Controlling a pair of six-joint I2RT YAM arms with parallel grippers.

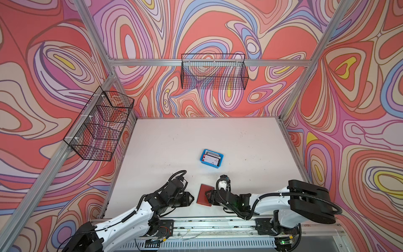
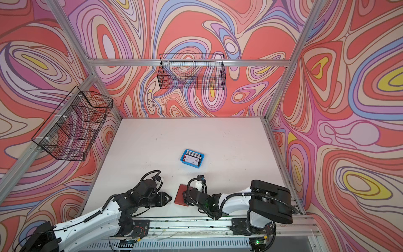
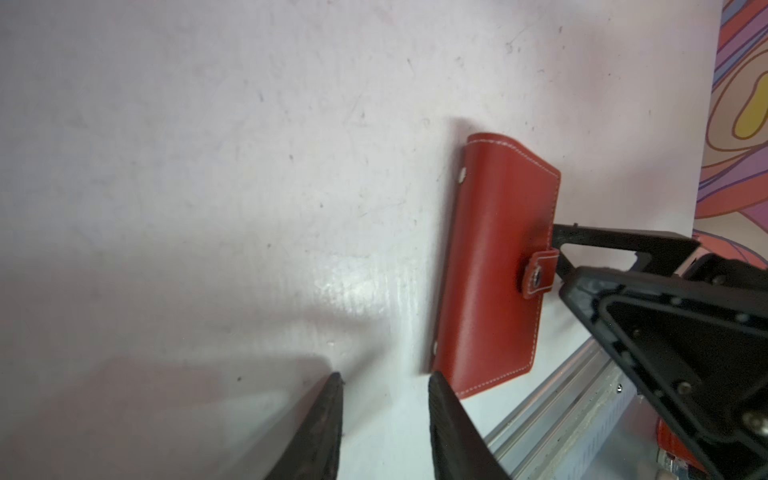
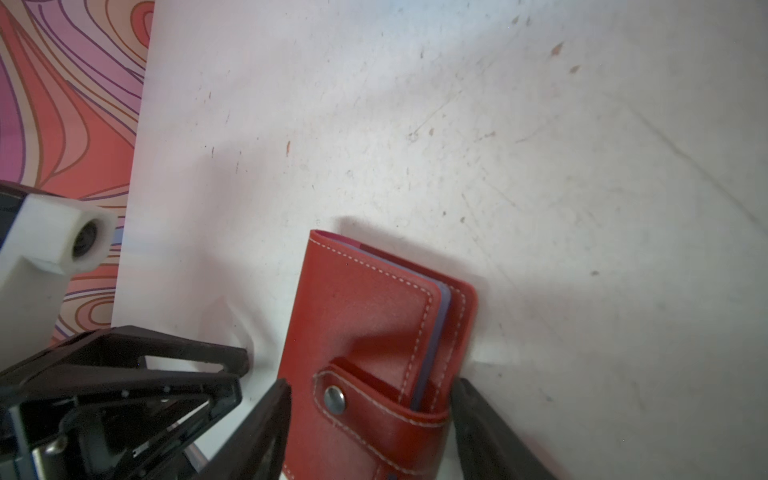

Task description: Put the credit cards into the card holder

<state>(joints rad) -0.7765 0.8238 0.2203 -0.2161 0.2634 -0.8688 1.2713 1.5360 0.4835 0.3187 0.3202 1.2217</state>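
Red holder [image 1: 204,194] lies closed on table [image 1: 174,141]. Right gripper [image 4: 370,384] fingers straddle it, parted; left gripper [image 3: 385,376] parted, empty.

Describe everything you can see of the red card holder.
The card holder is a red, leather-looking booklet with pale stitching, closed, its strap snapped shut by a metal stud. Bluish page edges show between the covers. It lies flat on the white table near its front edge. The right gripper flanks it by the strap; contact is unclear.
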